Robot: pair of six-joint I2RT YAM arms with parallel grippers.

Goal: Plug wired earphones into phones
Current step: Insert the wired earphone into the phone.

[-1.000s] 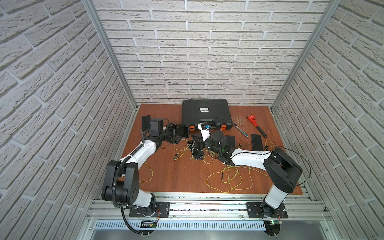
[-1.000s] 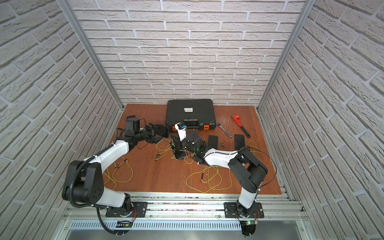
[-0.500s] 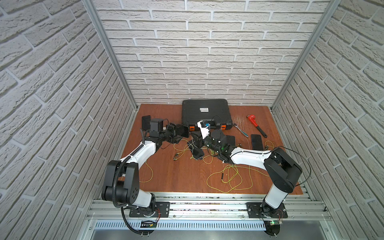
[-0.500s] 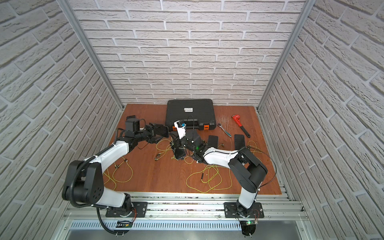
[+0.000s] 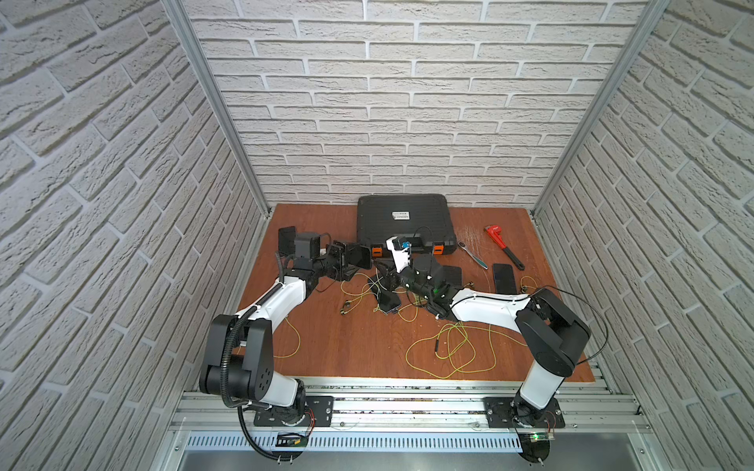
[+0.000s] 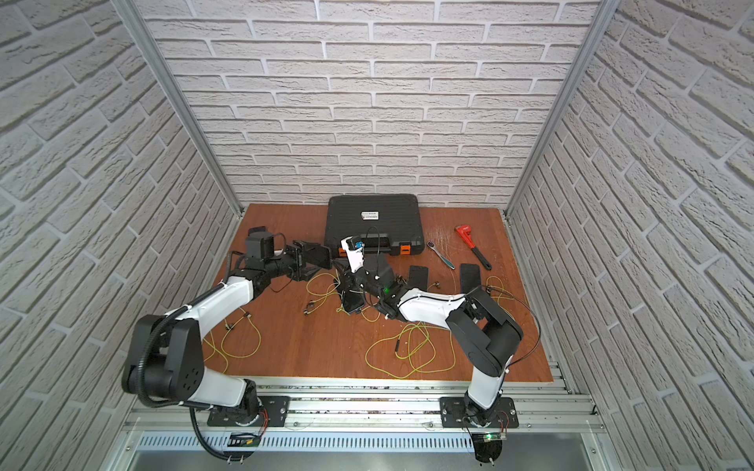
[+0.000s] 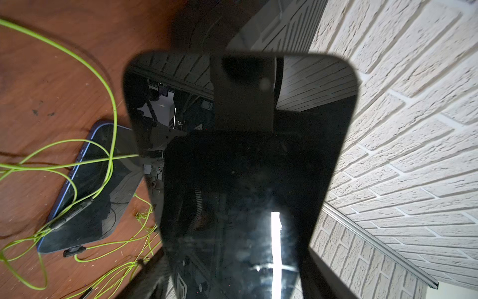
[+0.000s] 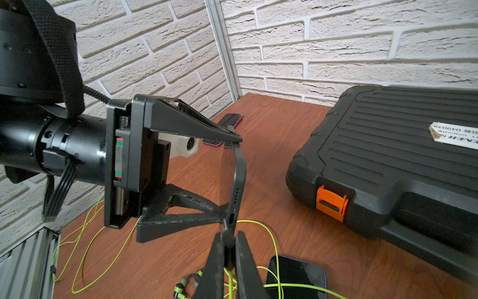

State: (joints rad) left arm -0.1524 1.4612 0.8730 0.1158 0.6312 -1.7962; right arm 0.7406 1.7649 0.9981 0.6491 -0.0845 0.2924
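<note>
1. Firstly, at the left, the left gripper (image 8: 231, 177) stands spread wide across the held phone (image 7: 238, 181). It clamps the phone's long edges and holds it clear of the table (image 5: 347, 346), bottom edge toward the other arm.
2. Next, the port (image 8: 232, 216) in that edge sits just beside the plug (image 8: 225, 227); I cannot tell whether the tip has entered.
3. Right of it, the right gripper (image 8: 229, 235) is pressed together on the plug, its yellow-green cord (image 8: 230, 281) trailing behind.
4. Doing this well, I judge, means squaring the plug's axis to the port first. Then push straight along the phone's length while the left arm braces.
5. Mind the slack: cords lie across the phone lying on the table (image 7: 85, 186) and could drag it.
6. Furthest right, two more phones (image 5: 451, 274) (image 5: 504, 277) lie flat.
</note>
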